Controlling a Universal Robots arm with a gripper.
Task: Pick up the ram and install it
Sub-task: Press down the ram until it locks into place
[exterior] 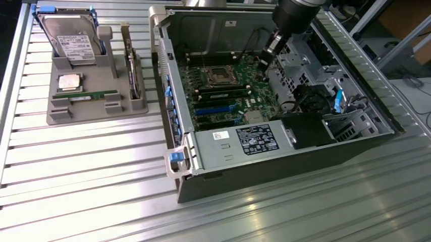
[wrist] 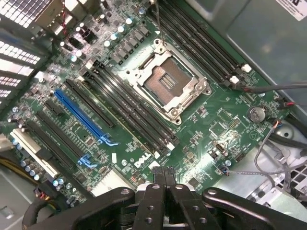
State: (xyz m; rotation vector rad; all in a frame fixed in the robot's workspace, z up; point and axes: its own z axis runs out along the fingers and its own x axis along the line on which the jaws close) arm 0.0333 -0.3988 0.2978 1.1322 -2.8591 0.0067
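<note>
The ram (exterior: 86, 94) is a thin green stick lying in a slot of the grey holder tray (exterior: 60, 118), on the exterior view's left, far from the arm. My gripper (exterior: 265, 60) hangs inside the open computer case (exterior: 269, 171), above the motherboard (wrist: 201, 115) near its far edge. In the wrist view the gripper (wrist: 164, 171) is shut, fingers pressed together with nothing between them. The empty CPU socket (wrist: 168, 84) sits below it, flanked by long black memory slots (wrist: 129, 108).
The tray also holds a hard drive (exterior: 70, 38), a square silver CPU chip (exterior: 70, 80) and an upright card with a metal bracket (exterior: 132, 70). Inside the case are the power supply (exterior: 249, 141), drive cages (exterior: 343, 121) and loose cables (wrist: 268, 158). A ribbed metal table (exterior: 101, 181) lies all around.
</note>
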